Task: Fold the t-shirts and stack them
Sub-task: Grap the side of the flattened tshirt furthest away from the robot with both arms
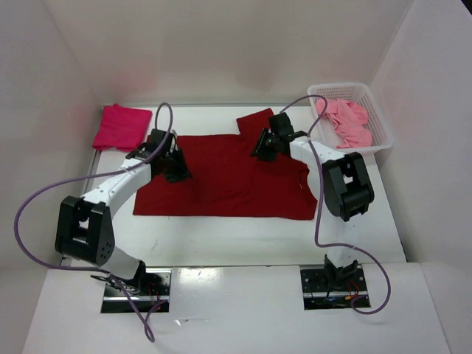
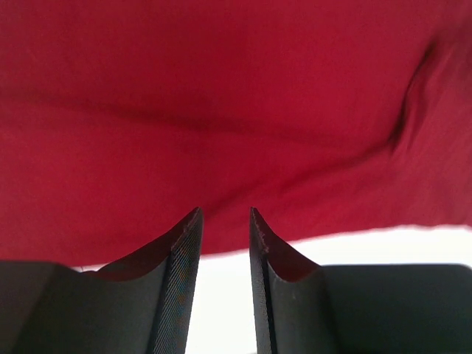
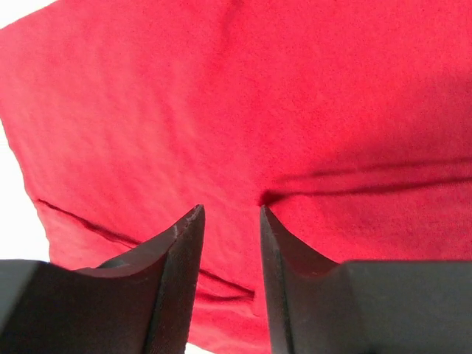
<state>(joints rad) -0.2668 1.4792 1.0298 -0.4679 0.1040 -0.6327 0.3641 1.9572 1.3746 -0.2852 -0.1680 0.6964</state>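
Looking down from the top, the dark red shirt (image 1: 228, 184) lies spread flat on the table (image 1: 221, 236). The left claw (image 1: 175, 166) sits low over the shirt's left part. The right claw (image 1: 264, 147) sits low over its far right part, close to a sleeve. The shirt fills the space between the two claws. A bright pink shirt (image 1: 122, 127), folded, lies on the table off to the far left of the left claw, apart from it. A light pink shirt (image 1: 346, 122) lies bunched up in a white basket (image 1: 383, 140), off to the far right of the right claw.

From the left claw's (image 2: 225, 214) own camera, this claw is released: its two fingers stand apart with nothing between them. White table shows in the gap. The dark red shirt (image 2: 221, 88) starts just past the fingertips and fills the view ahead, with soft wrinkles and a deeper fold to the right.

From the right claw's (image 3: 231, 210) own camera, this claw is released too, fingers apart and pinching nothing. The dark red shirt (image 3: 295, 96) lies under and ahead of the fingers. A crease runs from the right fingertip off to the right.
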